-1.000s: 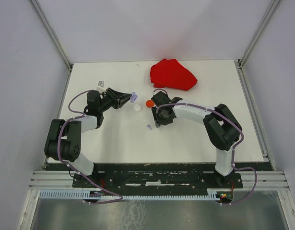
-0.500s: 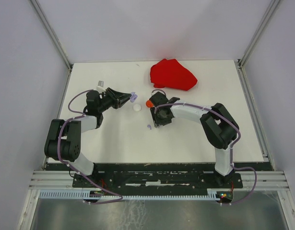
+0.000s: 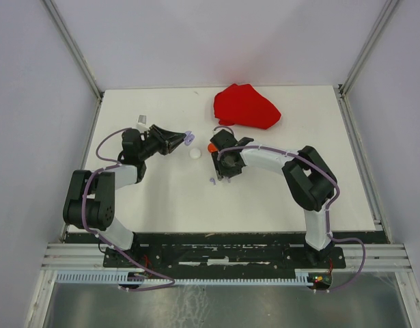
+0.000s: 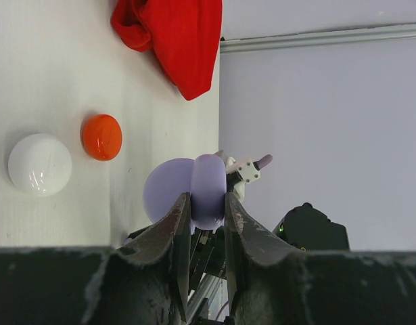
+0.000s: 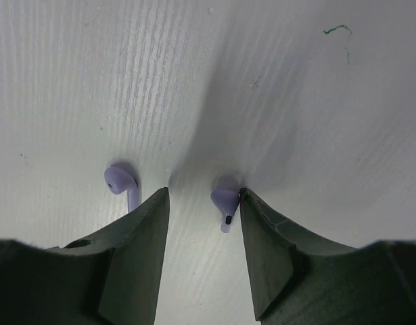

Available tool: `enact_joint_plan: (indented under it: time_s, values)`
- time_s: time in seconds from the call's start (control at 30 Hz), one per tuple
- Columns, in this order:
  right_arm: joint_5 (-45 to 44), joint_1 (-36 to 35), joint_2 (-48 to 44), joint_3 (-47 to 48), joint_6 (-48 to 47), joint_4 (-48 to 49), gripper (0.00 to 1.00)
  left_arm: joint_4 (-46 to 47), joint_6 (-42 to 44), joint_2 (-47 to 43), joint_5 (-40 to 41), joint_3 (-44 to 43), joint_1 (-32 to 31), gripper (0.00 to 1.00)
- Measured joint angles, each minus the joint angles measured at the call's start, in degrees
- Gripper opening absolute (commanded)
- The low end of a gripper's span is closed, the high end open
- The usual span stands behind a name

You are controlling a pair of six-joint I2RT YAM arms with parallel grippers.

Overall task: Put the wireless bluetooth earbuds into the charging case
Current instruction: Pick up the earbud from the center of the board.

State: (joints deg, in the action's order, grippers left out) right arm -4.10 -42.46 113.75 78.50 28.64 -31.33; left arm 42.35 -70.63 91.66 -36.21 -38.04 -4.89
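- A white table point(image 3: 162, 198) fills the middle of the enclosure, its surface matte and faintly grained.
- Plain pale grey walls point(image 3: 210, 41) close it in on three sides.
- Aluminium posts point(image 3: 73, 48) rise at the back corners.
- A black plate point(image 3: 216, 254) and slotted metal rails point(image 3: 73, 258) edge the near side.
- The light is soft and even.

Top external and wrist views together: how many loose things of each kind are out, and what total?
Round cases: 3 (lilac case in the left gripper, white case, orange case)
Earbuds: 2, both lilac (one earbud between the right gripper fingers, other earbud beside them)
Red cloth: 1
Total: 6
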Motion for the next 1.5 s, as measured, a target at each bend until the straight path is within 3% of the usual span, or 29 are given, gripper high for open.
enact_joint_plan:
  time_s: [0.93, 1.5]
  values:
    - [-4.0, -0.5, 1.5, 2.1, -2.6, -3.0, 0.36, 0.1, 0.0, -0.3, -0.1, 0.7, 0.6, 0.03]
    - [-5.7, -0.7, 1.8, 3.2, -5.1, -2.9, 0.12, 0.2, -0.1, -0.3, -0.2, 0.8, 0.6, 0.03]
